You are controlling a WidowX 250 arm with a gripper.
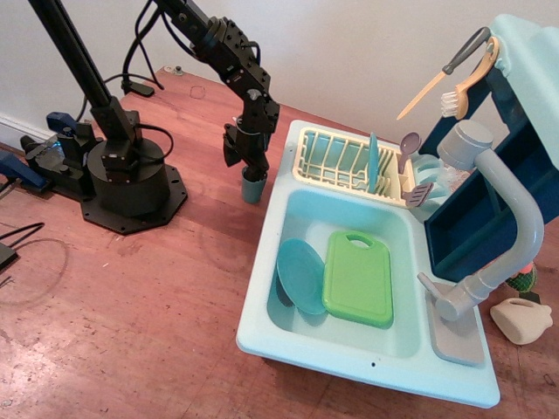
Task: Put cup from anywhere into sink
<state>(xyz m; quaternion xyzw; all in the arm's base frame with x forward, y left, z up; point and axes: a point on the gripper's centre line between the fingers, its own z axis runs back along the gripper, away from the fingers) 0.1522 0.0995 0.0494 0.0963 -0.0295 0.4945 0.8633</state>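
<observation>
The cup [253,187] is seen upright near the counter's far edge, just beside the sink [262,288]. The claw [251,168] is lowered over its rim; closure cannot be told. Light, rigid, probably slippery plastic is judged; the upper wall should be gripped.

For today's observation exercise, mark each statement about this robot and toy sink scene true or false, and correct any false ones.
1. The cup stands on the wooden table, outside the sink. True.
2. The gripper is over the sink basin. False: it is down at the cup, left of the sink.
3. A green cutting board lies in the basin. True.
4. The teal plate sits in the dish rack. False: it leans in the basin beside the cutting board.
5. The cup lies tipped on its side. False: it stands upright.
</observation>
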